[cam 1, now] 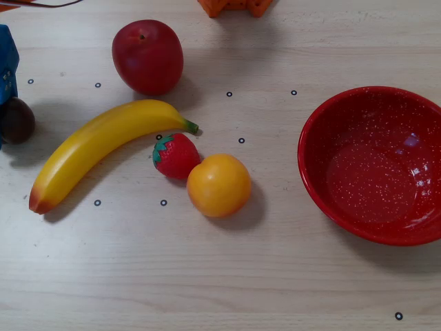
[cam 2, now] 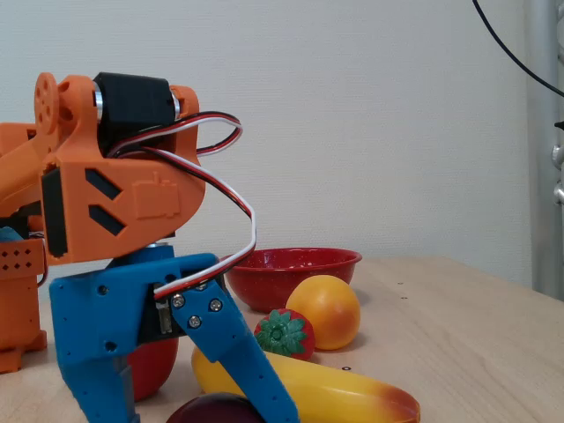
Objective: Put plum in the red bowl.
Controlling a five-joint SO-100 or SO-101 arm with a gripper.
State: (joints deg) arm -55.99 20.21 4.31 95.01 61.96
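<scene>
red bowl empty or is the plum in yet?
Empty. The overhead view shows only the speckled inside of the red bowl; the plum sits at the far left edge, beside the blue gripper.

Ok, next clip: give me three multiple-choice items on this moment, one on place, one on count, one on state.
1. In the overhead view, where is the plum?
A. far left edge
B. inside the bowl
C. beside the orange

2. How many fruits lie on the table?
A. three
B. five
C. seven

3. What does the red bowl hold?
A. the plum
B. nothing
C. the strawberry

Key: 1 A, it sits by the blue gripper. 2 B: plum, apple, banana, strawberry, orange. 3 B, only its speckled inside shows.
</scene>
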